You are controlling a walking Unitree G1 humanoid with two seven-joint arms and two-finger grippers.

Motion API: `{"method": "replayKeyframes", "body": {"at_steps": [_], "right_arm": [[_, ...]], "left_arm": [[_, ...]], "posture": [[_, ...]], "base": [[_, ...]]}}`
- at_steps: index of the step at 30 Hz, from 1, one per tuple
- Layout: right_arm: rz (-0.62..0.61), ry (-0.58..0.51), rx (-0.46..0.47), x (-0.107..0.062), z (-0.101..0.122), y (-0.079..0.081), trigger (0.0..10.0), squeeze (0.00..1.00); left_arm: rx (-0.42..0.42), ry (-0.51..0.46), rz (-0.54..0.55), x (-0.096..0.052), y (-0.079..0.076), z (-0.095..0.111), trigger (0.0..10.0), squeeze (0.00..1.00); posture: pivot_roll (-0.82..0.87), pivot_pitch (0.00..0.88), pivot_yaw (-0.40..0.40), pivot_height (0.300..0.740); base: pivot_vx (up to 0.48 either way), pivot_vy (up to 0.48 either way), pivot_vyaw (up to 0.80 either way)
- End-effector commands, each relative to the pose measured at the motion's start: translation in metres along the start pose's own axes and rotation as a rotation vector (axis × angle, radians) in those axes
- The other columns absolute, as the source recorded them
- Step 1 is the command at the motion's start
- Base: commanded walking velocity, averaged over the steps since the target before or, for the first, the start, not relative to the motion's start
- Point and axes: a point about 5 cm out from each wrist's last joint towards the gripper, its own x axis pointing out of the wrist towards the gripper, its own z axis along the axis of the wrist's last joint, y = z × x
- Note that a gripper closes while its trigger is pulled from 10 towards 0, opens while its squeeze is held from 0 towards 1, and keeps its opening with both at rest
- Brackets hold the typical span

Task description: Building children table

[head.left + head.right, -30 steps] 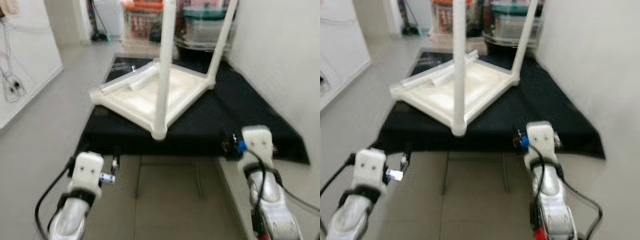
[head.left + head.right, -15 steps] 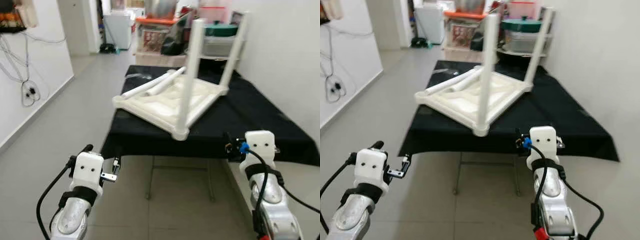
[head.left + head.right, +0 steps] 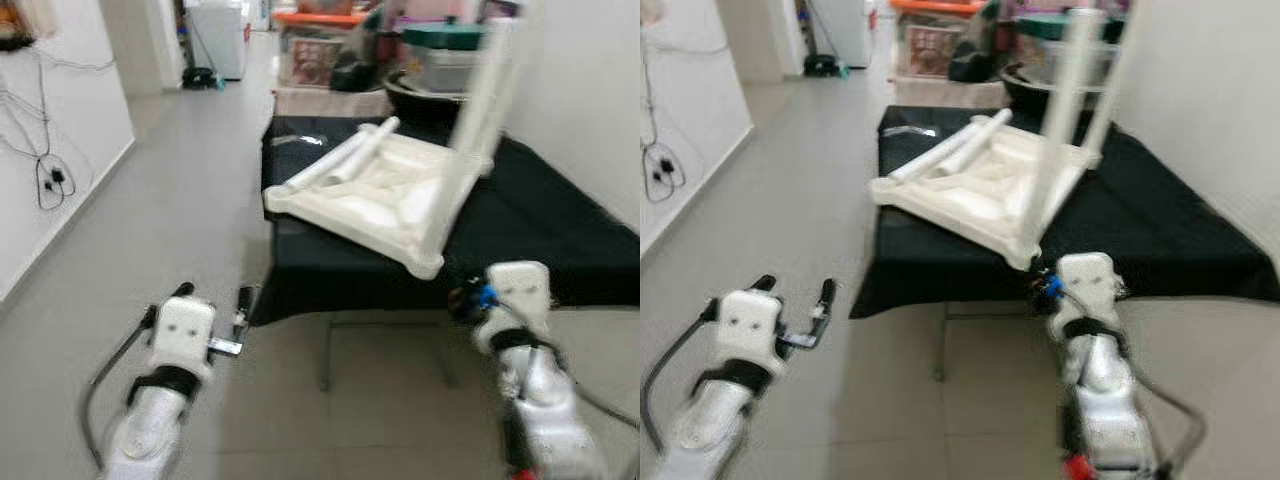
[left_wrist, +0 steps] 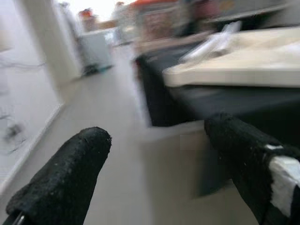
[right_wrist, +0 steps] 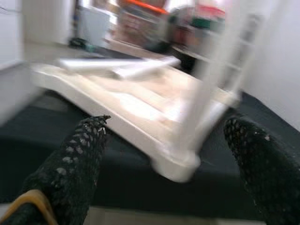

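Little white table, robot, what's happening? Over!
Both pincers open, empty: left, right. White table upside down on black-covered bench, two legs up, two loose legs lying on it. Path clear.

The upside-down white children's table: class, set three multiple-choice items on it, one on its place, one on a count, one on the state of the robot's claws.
1. Where does the white children's table lie?
A. on the black-covered table
B. on the floor
C. on a shelf

2. How many legs stand fitted upright on it?
A. none
B. two
C. four

3. How are the left claw and right claw?
A. both open, holding nothing
B. both shut on a leg
C. one holding the tabletop

Answers: 1 A, the black cloth shows under it and around it. 2 B, two stand up at its near and far corners, while two loose legs lie on it. 3 A, each wrist view shows the fingers wide apart with only air between.
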Motion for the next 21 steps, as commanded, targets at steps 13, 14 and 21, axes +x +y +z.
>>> {"method": "replayKeyframes", "body": {"at_steps": [13,14,21], "right_arm": [[0.156,-0.040,0.010,0.008,0.005,0.006,10.0,0.00],[0.156,-0.040,0.005,0.010,0.005,0.005,10.0,0.00],[0.152,-0.029,-0.009,0.012,0.002,0.001,10.0,0.00]], "left_arm": [[-0.056,-0.060,-0.011,0.005,-0.006,0.009,10.0,0.00],[-0.056,-0.063,-0.008,0.005,-0.005,0.009,10.0,0.00],[-0.062,-0.067,-0.002,0.006,-0.005,0.009,10.0,0.00]], "posture": [[0.04,0.000,-0.118,0.740],[0.04,0.000,-0.120,0.740],[0.04,0.000,-0.119,0.740]], "base": [[0.000,0.000,0.00],[0.000,0.000,0.00],[0.226,0.000,0.00]]}}
